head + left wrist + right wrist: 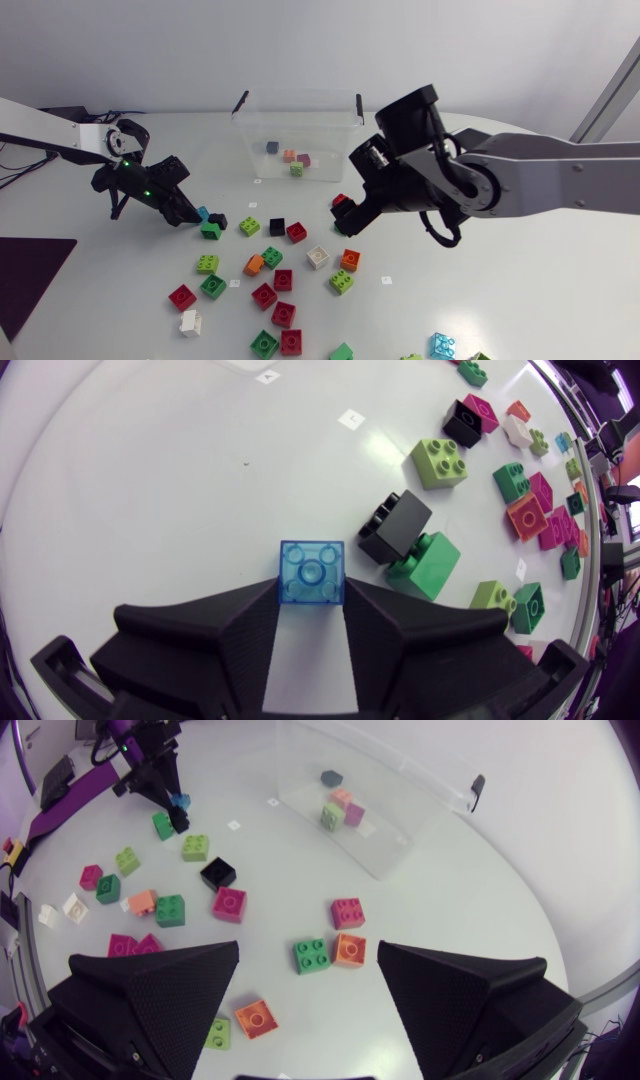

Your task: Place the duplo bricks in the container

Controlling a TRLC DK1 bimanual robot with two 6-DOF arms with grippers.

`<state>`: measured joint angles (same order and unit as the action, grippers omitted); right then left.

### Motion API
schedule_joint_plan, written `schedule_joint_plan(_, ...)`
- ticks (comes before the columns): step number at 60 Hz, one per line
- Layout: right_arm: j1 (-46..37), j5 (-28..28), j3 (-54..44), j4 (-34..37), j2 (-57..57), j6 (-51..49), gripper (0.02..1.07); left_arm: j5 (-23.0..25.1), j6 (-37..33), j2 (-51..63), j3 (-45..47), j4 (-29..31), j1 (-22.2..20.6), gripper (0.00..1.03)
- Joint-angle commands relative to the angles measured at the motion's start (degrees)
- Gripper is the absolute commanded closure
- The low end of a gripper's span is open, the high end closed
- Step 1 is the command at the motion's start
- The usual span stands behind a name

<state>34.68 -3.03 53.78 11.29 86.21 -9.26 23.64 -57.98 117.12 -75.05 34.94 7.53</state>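
Blue brick point(312, 572) between left jaws

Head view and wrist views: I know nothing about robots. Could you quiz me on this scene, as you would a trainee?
1. True or false: the right gripper is open and holds nothing.
2. What is the left gripper shut on? A) a red brick B) a translucent blue brick C) a white brick
3. How many bricks lie inside the clear container?
Key: 1 true; 2 B; 3 four.
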Motion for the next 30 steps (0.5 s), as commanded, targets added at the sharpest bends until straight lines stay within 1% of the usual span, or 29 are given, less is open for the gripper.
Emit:
schedule_joint_plan(1, -1.19, -0.58, 1.06, -0.74, 3.96, 0.82, 0.07, 0.88, -4.95, 2.41, -2.83, 4.96, 0.91, 0.84)
schedule_joint_plan(7, -2.16, -1.28, 3.44, -0.13, 7.04, 2.66, 0.07, 1.5, -5.57, 1.53, -3.35, 6.72, 1.79, 0.84)
schedule_joint_plan(11, -3.04, -1.98, 5.37, 0.66, 9.67, 3.72, 0.07, 2.64, -5.66, 0.21, -4.58, 9.18, 2.75, 0.84)
schedule_joint_plan(16, -3.91, -2.25, 7.04, 1.02, 12.05, 4.42, 0.08, 3.61, -5.66, -2.25, -4.58, 10.06, 3.28, 0.84)
schedule_joint_plan(20, -4.79, -2.33, 8.54, 1.46, 14.16, 4.6, 0.1, 4.66, -5.66, -4.71, -4.5, 11.38, 3.37, 0.84)
schedule_joint_plan(30, -7.34, -2.6, 11.08, 1.37, 18.11, 4.6, 0.1, 6.77, -4.95, -12.18, -3.53, 13.23, 2.05, 0.84)
